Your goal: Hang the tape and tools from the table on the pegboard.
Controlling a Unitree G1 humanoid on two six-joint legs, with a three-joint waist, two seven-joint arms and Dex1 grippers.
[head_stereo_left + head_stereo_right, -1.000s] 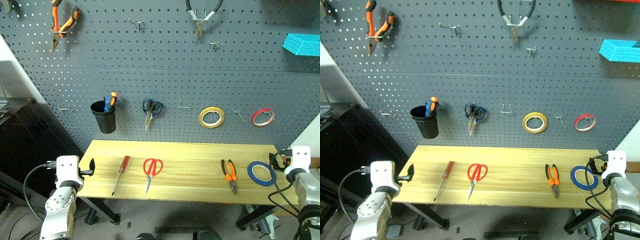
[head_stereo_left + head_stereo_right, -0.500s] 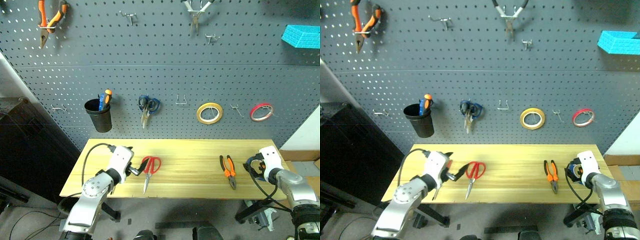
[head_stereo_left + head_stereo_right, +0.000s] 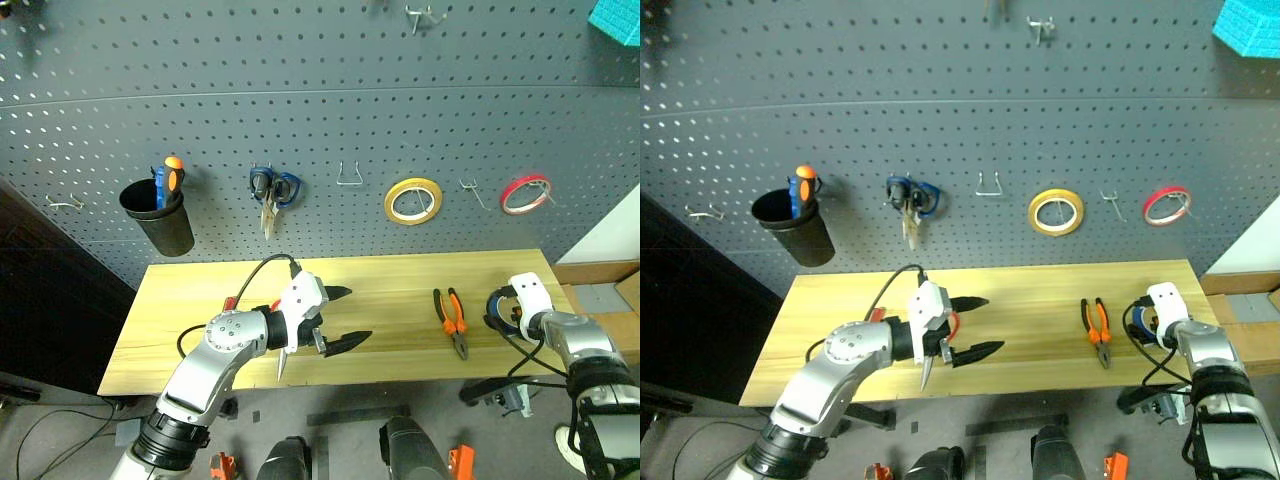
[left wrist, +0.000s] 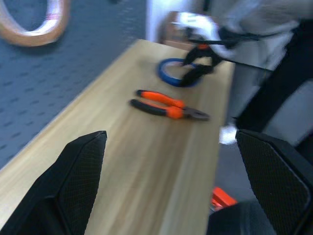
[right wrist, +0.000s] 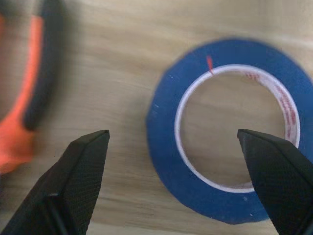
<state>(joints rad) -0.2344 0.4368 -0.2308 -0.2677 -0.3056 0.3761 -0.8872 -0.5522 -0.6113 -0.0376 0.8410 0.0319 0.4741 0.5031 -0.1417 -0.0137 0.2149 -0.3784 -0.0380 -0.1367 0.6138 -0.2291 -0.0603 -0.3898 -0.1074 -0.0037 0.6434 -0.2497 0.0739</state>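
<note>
Two black tools are over the pale plank surface (image 3: 400, 275), both with fingers spread wide and nothing between them. The left tool (image 3: 340, 318) reaches sideways toward the right above the middle of the surface, its textured black fingers (image 3: 350, 341) pointing level. Beneath that arm lie the red scissors (image 3: 952, 322), mostly covered, with a steel blade tip poking out at the near edge; a bit of the red screwdriver handle (image 3: 231, 298) peeks out behind the arm.

The right tool (image 5: 173, 142) hangs just above the tape (image 5: 230, 132) at the right end of the surface, one finger outside its left edge, the other over its hole and right rim. The tape is a flat blue ring with a white inner core, lying flat on the wood grain, with a small red mark on its inner rim. Just left of it lie the pliers (image 3: 451, 318), orange and black handles toward the wall, dark jaws toward the near edge.

The pegboard (image 3: 320, 120) is a dark grey panel with a regular grid of small holes. On it hang a black cup (image 3: 157, 217) holding an orange-and-blue screwdriver, blue scissors (image 3: 271, 190), a bare wire hook (image 3: 349, 177), a yellow roll (image 3: 413, 200) and a red roll (image 3: 526, 193).
</note>
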